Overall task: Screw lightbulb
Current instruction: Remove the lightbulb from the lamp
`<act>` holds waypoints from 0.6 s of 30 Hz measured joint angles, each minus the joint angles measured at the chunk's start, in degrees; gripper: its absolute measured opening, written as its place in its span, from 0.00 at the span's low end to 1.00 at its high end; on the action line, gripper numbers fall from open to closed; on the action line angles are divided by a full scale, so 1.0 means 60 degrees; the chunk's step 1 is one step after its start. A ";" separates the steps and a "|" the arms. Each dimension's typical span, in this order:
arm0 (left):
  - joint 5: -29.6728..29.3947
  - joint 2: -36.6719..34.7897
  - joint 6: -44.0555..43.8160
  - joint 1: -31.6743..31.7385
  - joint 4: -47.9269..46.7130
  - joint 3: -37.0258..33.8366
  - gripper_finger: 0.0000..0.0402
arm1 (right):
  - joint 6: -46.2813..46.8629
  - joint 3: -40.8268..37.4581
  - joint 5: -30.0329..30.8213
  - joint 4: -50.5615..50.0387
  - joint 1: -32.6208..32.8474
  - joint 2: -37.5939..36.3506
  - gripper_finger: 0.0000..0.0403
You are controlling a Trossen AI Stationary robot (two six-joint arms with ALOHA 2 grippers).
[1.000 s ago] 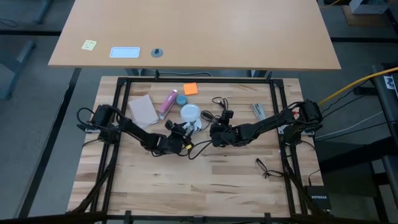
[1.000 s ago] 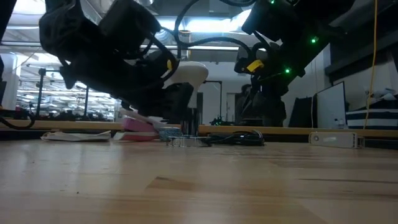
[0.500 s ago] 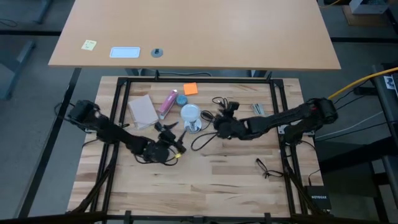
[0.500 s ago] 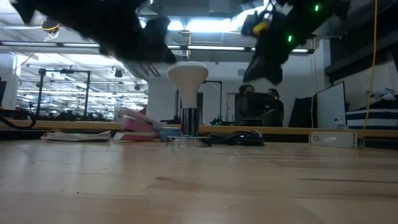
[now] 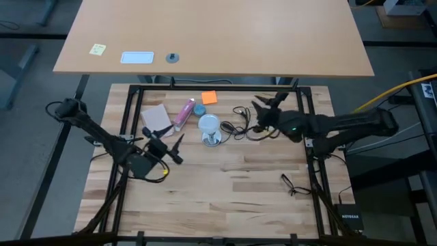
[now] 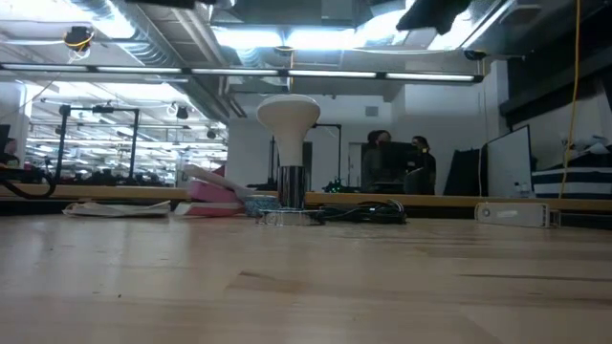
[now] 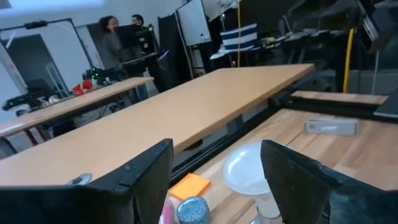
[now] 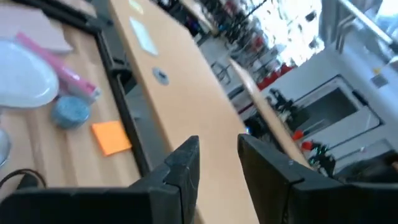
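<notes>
The frosted white lightbulb (image 6: pixel 289 115) stands upright in the socket of the silver lamp base (image 6: pixel 287 218), near the middle of the table's far half. From above, the lightbulb (image 5: pixel 208 124) hides part of the lamp base (image 5: pixel 214 139). My left gripper (image 5: pixel 174 137) hangs open to the left of it, raised off the table, with nothing between its fingers. The left wrist view shows the lightbulb (image 7: pixel 245 168) farther off, past my left gripper (image 7: pixel 214 171). My right gripper (image 5: pixel 268 101) is up at the far right, open and empty. Its wrist view has the lightbulb (image 8: pixel 22 71) at the picture's edge.
A pink tube (image 5: pixel 183 113), a small round blue object, an orange note (image 5: pixel 209 98) and a pale pad (image 5: pixel 156 118) lie beside the lamp. Its black cord (image 5: pixel 239 126) coils to the right. A grey tool (image 5: pixel 283 121) and a small black wire piece (image 5: pixel 290 183) lie farther right.
Both grippers have risen and drawn away from the lightbulb, the left one toward the table's left, the right one toward its right and far side. In the low view they have climbed out of the picture. The lightbulb stays upright on the lamp base.
</notes>
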 joint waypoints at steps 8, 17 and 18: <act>-0.0250 -0.1145 -0.0107 -0.0678 0.0033 -0.0002 0.59 | -0.2192 0.0000 -0.0787 0.2114 0.0000 -0.1241 0.30; -0.0252 -0.2323 0.0333 -0.1088 -0.0143 -0.0004 0.59 | -0.1432 0.0011 -0.2203 0.1722 0.0000 -0.1755 0.30; -0.0254 -0.2351 0.0345 -0.1128 -0.0278 -0.0004 0.59 | -0.1096 0.0011 -0.2540 0.1269 0.0000 -0.1694 0.30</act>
